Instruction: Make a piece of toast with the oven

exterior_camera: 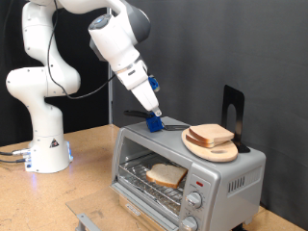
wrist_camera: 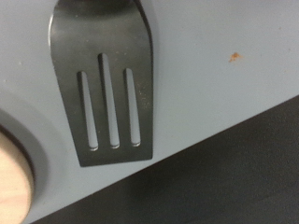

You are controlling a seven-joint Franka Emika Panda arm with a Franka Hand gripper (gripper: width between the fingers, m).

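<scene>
Front-side exterior; wrist close above, perhaps oven top.

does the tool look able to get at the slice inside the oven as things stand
Probably yes. The oven door hangs open, leaving the slice on the rack exposed at the front. The tool sits on the oven's top, so it must come around the front.

Your Panda arm rises from its base at the exterior view's left, bends over at the elbow and slants down toward the right, ending in the gripper, fingers pointing downward.
</scene>
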